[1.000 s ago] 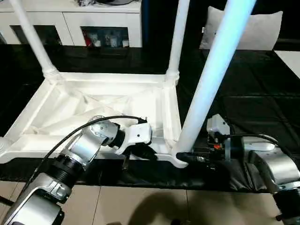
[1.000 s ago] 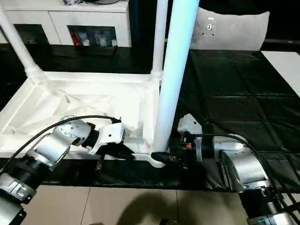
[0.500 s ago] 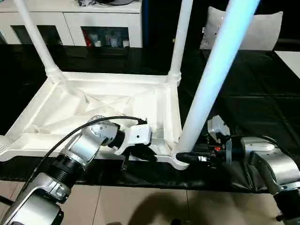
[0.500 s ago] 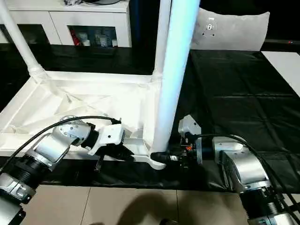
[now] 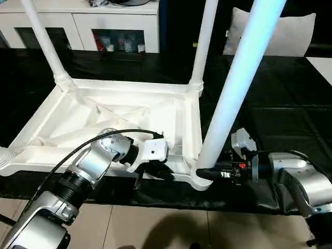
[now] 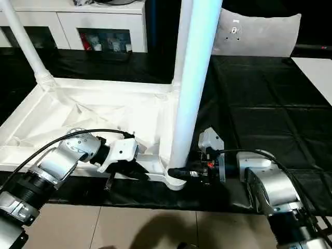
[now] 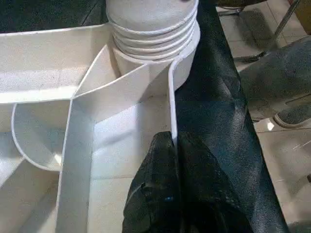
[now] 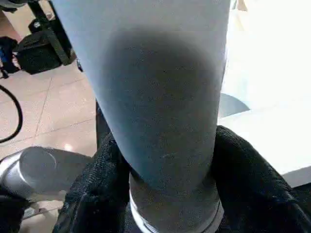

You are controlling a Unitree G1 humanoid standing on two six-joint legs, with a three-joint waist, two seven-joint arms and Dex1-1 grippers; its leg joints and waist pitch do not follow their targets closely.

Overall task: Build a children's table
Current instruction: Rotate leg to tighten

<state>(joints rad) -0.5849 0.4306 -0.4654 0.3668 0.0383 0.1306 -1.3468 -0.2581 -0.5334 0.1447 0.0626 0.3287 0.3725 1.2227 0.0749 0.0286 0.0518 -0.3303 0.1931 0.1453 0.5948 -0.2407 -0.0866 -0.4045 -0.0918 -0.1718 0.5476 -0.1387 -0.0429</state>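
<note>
Two hands working: your left hand (image 5: pixel 155 171) is clamping the top's (image 5: pixel 104 116) rim to steady it; your right hand (image 8: pixel 160 194) is gripping the near leg (image 5: pixel 233 88) at its base, probably seating it in the socket.

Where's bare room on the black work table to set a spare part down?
Free: the black cover right of the near leg, up to the white pillow; also the black strip behind the upturned tabletop. Crowded: the near edge, where the left pincer clamps the rim and the right pincer grips the leg's base.
</note>
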